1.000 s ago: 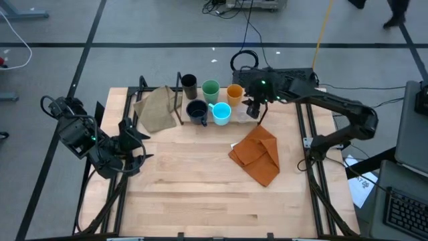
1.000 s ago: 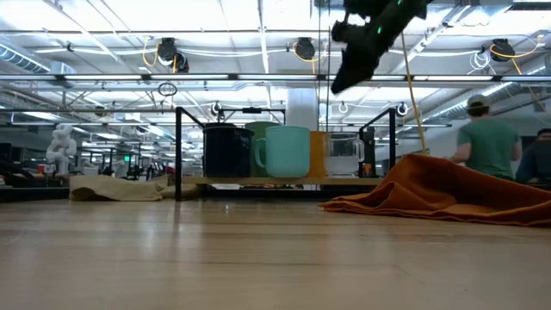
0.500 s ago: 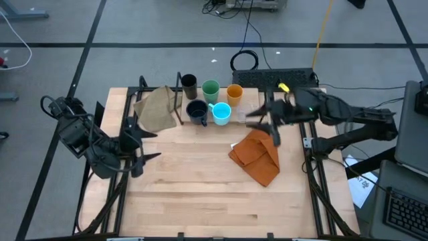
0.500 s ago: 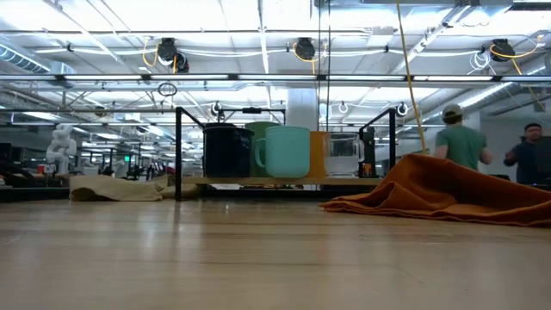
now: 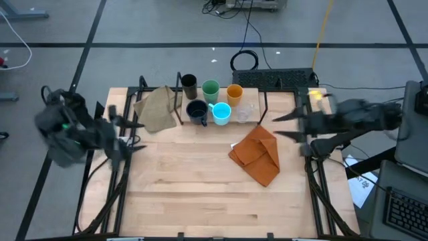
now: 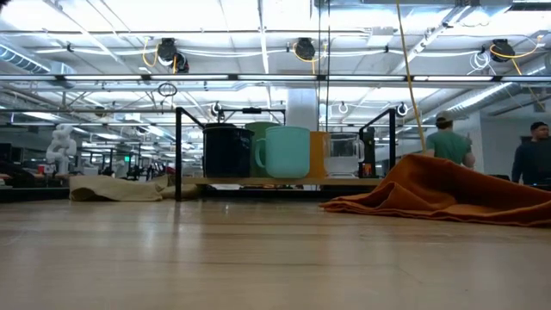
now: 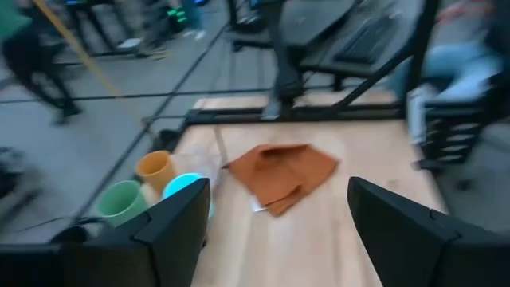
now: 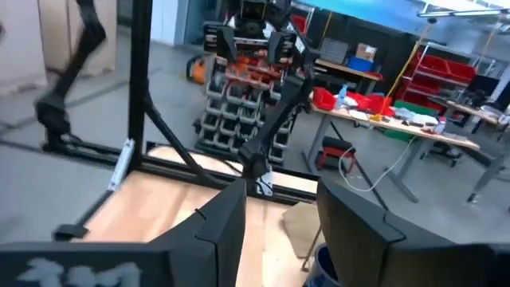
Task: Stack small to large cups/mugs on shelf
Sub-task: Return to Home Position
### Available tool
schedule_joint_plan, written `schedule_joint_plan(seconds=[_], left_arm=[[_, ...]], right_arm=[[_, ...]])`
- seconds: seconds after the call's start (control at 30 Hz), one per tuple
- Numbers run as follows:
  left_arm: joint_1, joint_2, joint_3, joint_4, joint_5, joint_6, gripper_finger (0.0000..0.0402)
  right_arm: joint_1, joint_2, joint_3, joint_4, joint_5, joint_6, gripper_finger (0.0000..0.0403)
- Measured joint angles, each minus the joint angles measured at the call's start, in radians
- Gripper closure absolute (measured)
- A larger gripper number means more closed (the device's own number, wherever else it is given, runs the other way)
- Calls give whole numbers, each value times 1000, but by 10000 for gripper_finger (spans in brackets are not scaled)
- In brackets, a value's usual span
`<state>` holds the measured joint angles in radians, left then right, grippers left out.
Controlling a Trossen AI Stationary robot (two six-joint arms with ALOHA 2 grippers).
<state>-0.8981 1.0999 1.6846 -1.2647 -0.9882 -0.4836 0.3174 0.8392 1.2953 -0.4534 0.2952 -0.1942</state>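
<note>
Wooden shelf (image 6: 284, 181) holds six cups (image 5: 221, 112), well beyond the spread, empty fingers of left gripper (image 5: 130, 134) and right gripper (image 5: 279, 127); placing looks finished.

- An orange cloth (image 5: 257, 154) lies crumpled on the right half of the wooden surface (image 5: 194, 194).
- A tan cloth (image 5: 156, 109) lies near the surface's far left corner.
- A black cable (image 5: 244, 59) is coiled on the floor behind the surface.
- Two people (image 6: 449, 142) stand in the room beyond.
</note>
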Motion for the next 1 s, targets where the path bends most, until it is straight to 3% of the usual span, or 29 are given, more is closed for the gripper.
schedule_joint_plan(seconds=[0.3, 0.37, 0.57, 0.67, 0.8, 1.0], left_arm=[[-223, -123, 16, -258, -6, -220, 103], [-239, -145, 9, -313, 5, -307, 103], [-246, -244, -38, -309, 88, -304, 103], [-245, -273, -69, -307, 79, -319, 103], [-245, -287, -118, -309, 74, -319, 103], [-245, -285, -211, -305, 108, -441, 103]], right_arm=[[51, -337, 2, -296, 19, 102, 255], [51, -402, 1, -337, 19, 110, 255], [15, -595, 13, -538, 16, 242, 255], [-28, -657, -17, -536, 14, 273, 255], [-100, -697, -72, -580, -70, 285, 255], [-243, -768, -132, -705, -227, 384, 255]])
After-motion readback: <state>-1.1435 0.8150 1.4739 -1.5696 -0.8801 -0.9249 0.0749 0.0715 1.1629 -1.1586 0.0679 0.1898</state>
